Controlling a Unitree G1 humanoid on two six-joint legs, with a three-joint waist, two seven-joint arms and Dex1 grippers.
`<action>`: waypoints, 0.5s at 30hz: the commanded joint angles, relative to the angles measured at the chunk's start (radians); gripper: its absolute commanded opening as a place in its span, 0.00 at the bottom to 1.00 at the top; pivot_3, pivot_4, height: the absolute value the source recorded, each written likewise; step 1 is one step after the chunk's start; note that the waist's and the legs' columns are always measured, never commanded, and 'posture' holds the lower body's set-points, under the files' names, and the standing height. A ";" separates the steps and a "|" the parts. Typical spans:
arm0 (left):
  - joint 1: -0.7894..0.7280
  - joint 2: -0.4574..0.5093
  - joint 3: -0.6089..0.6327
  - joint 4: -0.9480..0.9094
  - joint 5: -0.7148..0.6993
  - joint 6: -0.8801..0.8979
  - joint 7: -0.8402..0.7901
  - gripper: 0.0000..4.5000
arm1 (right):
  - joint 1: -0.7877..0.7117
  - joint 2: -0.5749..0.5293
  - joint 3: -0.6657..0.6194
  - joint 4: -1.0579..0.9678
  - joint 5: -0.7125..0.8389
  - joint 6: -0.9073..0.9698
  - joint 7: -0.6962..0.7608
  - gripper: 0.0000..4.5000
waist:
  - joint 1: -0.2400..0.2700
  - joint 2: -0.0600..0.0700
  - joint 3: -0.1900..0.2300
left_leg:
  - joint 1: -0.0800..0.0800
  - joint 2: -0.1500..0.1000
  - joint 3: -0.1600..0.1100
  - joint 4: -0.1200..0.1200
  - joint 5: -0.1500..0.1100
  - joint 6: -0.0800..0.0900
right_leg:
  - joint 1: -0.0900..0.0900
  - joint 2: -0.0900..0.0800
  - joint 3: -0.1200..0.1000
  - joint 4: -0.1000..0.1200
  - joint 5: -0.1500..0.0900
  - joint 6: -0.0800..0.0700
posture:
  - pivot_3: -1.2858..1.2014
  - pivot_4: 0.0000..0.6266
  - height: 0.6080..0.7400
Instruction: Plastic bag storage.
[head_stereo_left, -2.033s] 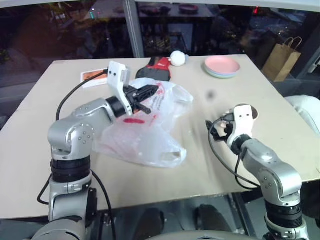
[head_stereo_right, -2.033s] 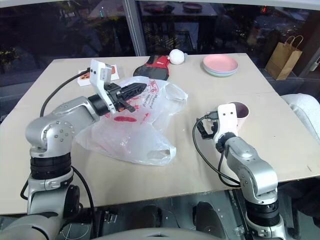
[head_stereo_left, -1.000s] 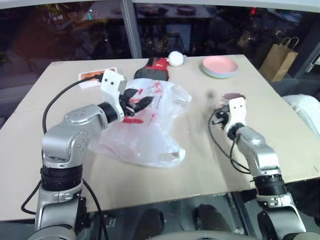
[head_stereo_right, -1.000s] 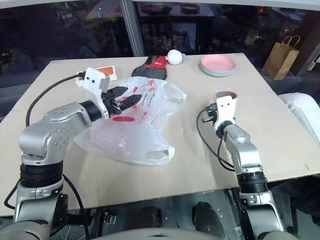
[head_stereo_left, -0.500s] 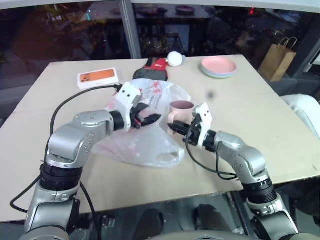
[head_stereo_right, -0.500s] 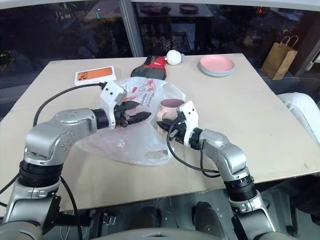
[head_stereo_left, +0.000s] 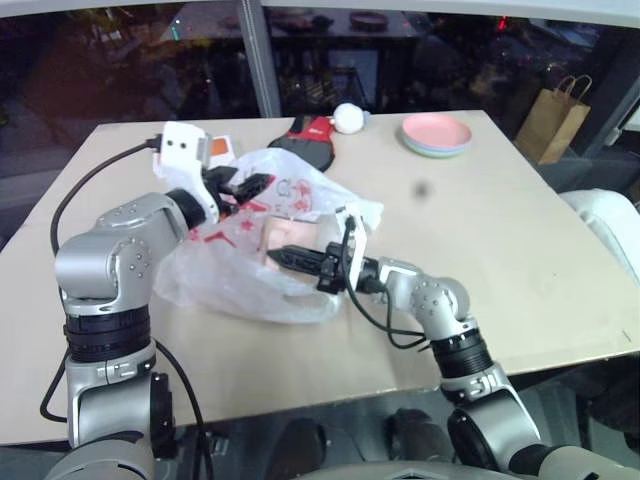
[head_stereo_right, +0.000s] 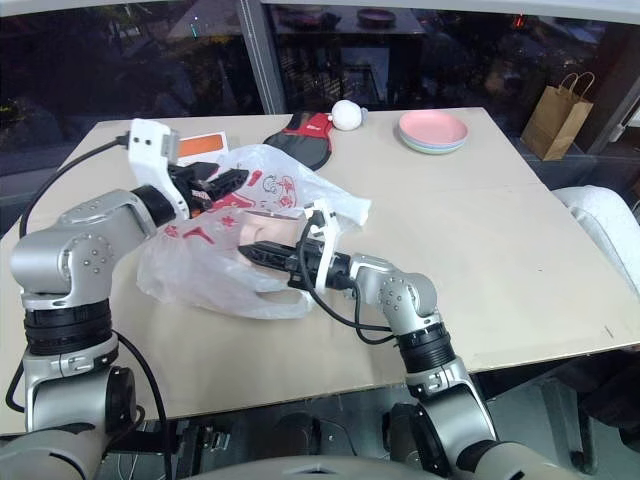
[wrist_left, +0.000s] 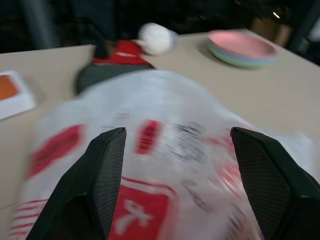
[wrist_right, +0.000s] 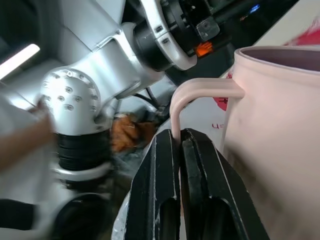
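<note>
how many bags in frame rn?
2. The plastic bag lies on the table's near left part, between both grippers. A brown paper bag stands on the floor beyond the table's far right corner. More could be hidden.

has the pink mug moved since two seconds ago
Yes. The pink mug, pinched by its handle in the right gripper, has travelled left, away from the pink plate, and now is held over the plastic bag.

A beige table (head_stereo_left: 520, 250) stands before dark glass windows (head_stereo_left: 120, 60), a paper bag (head_stereo_left: 556, 118) beyond.
</note>
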 joint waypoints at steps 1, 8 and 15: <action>-0.002 -0.006 0.054 -0.060 -0.013 0.005 0.044 0.76 | -0.031 0.044 -0.042 0.028 0.005 0.002 -0.059 0.02 | -0.001 0.000 0.013 | -0.001 0.000 -0.001 0.000 0.000 0.000 | -0.001 0.002 0.001 -0.001 0.001 0.000 | 0.52 0.24 1.00; 0.016 -0.018 0.091 -0.107 -0.038 0.035 0.080 0.76 | 0.026 -0.063 -0.111 -0.037 0.024 0.076 -0.124 0.02 | 0.002 0.005 0.019 | -0.008 0.000 -0.002 -0.001 0.000 0.000 | -0.008 0.003 0.002 0.002 0.004 -0.002 | 0.52 0.24 1.00; -0.001 -0.022 0.090 -0.118 -0.054 0.048 0.092 0.76 | -0.116 0.047 -0.085 0.171 -0.034 0.004 -0.108 0.02 | -0.006 0.007 0.022 | -0.008 0.000 -0.002 -0.001 0.000 0.000 | -0.008 0.003 0.002 0.001 0.003 0.001 | 0.52 0.24 1.00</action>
